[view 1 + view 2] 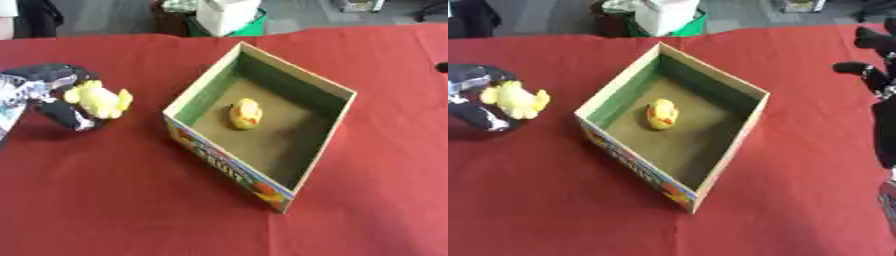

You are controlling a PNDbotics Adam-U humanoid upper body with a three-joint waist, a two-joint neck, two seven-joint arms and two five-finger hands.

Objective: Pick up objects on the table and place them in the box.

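Fingers of the left hand (54,95) stand open around a yellow plush toy (101,100) (left of the open cardboard box (203,95)); right hand (877,75) spread.

Inventory, my workspace:
- Box (336,88): 1 (cardboard, open top, green inner walls).
- Yellow toys: 2 total. 1 duck (246,113) w/ red marks on the box floor; 1 plush toy (101,99) on the table between my left hand's open fingers.
- My hands: 2 in view; right hand (874,75) at right edge.
- Table (114,200) w/ red cloth: 1.
- Items beyond far edge: blurred, can't count.
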